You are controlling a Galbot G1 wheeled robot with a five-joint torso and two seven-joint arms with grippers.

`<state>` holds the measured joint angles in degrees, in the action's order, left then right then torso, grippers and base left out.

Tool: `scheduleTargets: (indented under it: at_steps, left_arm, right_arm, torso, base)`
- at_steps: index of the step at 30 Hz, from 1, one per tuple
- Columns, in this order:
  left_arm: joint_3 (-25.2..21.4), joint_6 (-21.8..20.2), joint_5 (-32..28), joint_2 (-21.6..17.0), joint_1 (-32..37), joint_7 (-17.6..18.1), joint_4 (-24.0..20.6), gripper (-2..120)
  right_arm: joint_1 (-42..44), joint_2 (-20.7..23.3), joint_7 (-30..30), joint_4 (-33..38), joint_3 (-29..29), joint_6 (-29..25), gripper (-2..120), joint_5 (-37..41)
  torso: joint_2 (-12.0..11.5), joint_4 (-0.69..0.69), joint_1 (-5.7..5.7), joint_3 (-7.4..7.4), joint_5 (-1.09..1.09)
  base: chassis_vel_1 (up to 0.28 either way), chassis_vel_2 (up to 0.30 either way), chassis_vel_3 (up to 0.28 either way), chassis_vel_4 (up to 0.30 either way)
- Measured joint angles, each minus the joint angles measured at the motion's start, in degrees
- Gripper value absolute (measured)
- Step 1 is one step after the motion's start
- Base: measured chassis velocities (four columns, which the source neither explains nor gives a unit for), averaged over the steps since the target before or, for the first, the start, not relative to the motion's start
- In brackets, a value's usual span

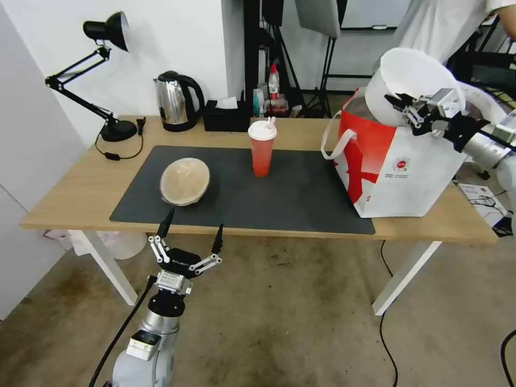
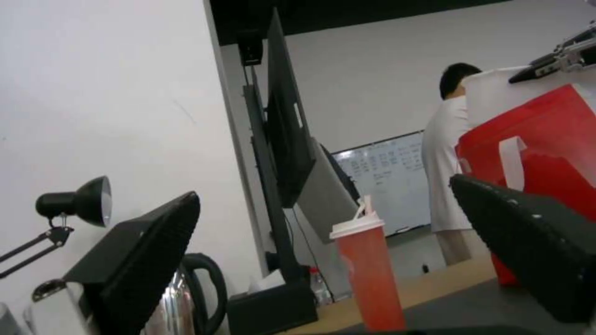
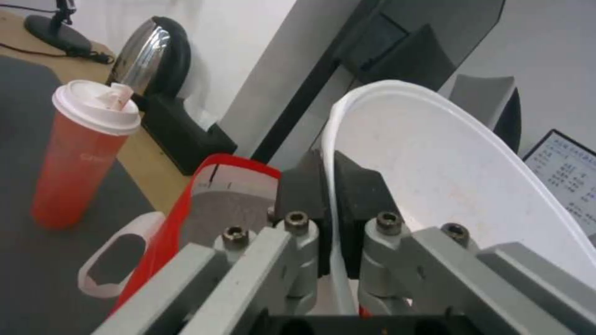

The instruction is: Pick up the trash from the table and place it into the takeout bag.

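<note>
Our right gripper [image 1: 404, 109] pinching the white bowl's [image 1: 408, 80] rim above the open takeout bag [image 1: 398, 161], our left gripper [image 1: 191, 235] spread wide before the table [image 1: 64, 199], red cup [image 1: 262, 148] and tan bowl [image 1: 185, 180] on the mat [image 1: 290, 199].

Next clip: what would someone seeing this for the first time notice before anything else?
The right hand holds a wide white bowl by its rim, tipped on edge above the open top of the takeout bag at the table's right end. On the dark mat, a red cup stands upright mid-table and a tan lidded bowl lies tilted to its left. The left hand waits open off the table's near edge.
</note>
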<state>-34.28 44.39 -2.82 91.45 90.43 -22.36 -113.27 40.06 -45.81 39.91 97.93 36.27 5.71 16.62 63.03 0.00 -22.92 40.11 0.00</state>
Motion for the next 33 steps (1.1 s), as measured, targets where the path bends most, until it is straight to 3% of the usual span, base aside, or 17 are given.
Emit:
scheduleTargets:
  at_steps: [13, 16, 27, 33]
  left_arm:
    - [-0.2, 0.2, 0.0, 0.0, -0.1, 0.0, -0.1, 100]
    - [-0.2, 0.2, 0.0, 0.0, -0.3, 0.0, -0.1, 100]
    - [-0.2, 0.2, 0.1, 0.0, -0.5, 0.0, -0.1, 100]
    - [-0.3, 0.2, 0.1, 0.0, -0.5, 0.1, -0.2, 100]
  right_arm:
    - [0.4, -0.3, -0.9, -0.3, -0.1, 0.0, 4, -1.2]
    - [0.5, -0.1, -1.1, -0.2, 0.0, 0.1, 19, -1.4]
    - [0.6, 0.0, -2.2, 0.1, 0.1, 0.1, 54, -1.5]
    - [0.6, -0.1, -2.4, 0.4, 0.1, 0.1, 80, -1.5]
  torso:
    - [0.0, 0.0, 0.01, 0.0, 0.0]
    - [0.0, 0.0, 0.0, 0.0, 0.0]
    - [0.0, 0.0, 0.0, 0.0, 0.0]
    - [0.0, 0.0, 0.0, 0.0, 0.0]
  base:
    - [0.0, 0.0, 0.0, 0.0]
    - [0.0, 0.0, 0.0, 0.0]
    - [0.0, 0.0, 0.0, 0.0]
    - [0.0, 0.0, 0.0, 0.0]
